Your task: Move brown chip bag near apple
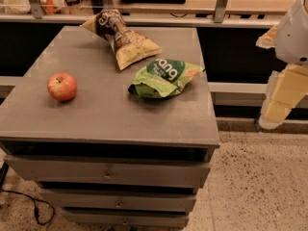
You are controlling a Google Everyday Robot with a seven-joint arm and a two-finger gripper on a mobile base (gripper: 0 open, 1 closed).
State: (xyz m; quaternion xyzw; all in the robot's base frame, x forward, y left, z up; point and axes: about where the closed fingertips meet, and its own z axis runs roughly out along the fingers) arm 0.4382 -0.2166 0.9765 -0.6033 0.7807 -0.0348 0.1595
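The brown chip bag (121,36) lies at the back middle of the grey cabinet top (96,114), dark brown end toward the back left, tan-yellow end toward the front right. The apple (62,86), red with yellowish patches, sits on the left side of the top, well apart from the bag. My gripper (275,113) hangs at the far right of the view, beyond the cabinet's right edge and higher than its top, away from both things and holding nothing.
A green chip bag (164,77) with white letters lies just front-right of the brown bag. The cabinet has several drawers (108,174) below. A counter with metal rails (221,4) runs behind. A cable (33,208) lies on the speckled floor at the lower left.
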